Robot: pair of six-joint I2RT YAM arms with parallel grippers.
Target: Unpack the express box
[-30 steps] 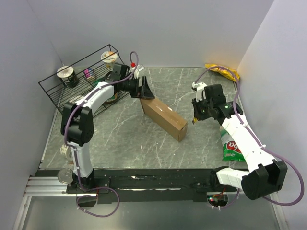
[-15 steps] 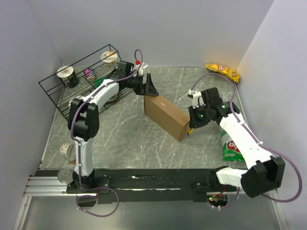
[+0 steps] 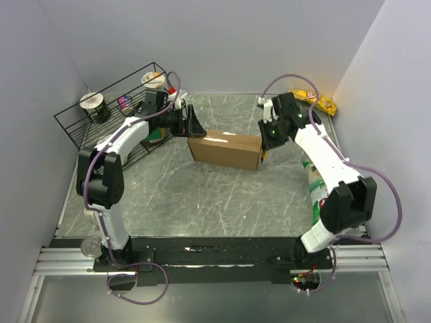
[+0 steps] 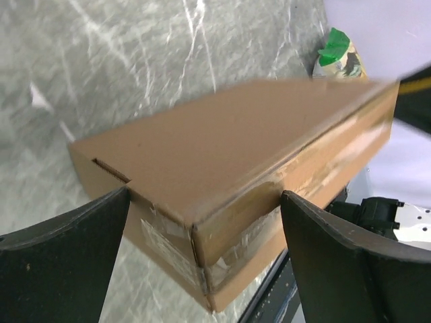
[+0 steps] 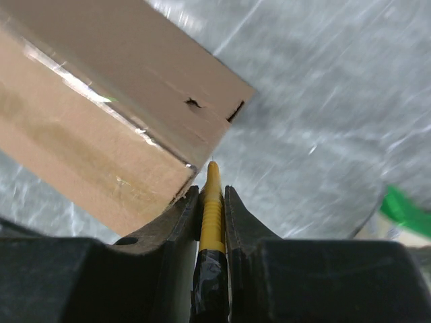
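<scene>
The express box point(image 3: 225, 149) is a plain brown taped carton held left to right above the marble table. My left gripper point(image 3: 195, 128) grips its left end. In the left wrist view the box point(image 4: 222, 141) fills the gap between the two wide-spread fingers point(image 4: 64, 249), and both tips touch its sides. My right gripper point(image 3: 268, 142) is at the box's right end, shut on a yellow cutter point(image 5: 213, 202) with black tape on its handle. The cutter's tip sits just beside the box's end corner point(image 5: 195, 145).
A black wire basket point(image 3: 101, 131) holding cups stands at the back left. A yellow snack bag point(image 3: 313, 101) lies at the back right. A green and white bag point(image 3: 316, 195) lies by the right wall. A cup point(image 3: 89, 245) stands by the left arm's base.
The box has swung from a diagonal to pointing left to right and is farther back. My right gripper has moved back and left to the box's right end.
</scene>
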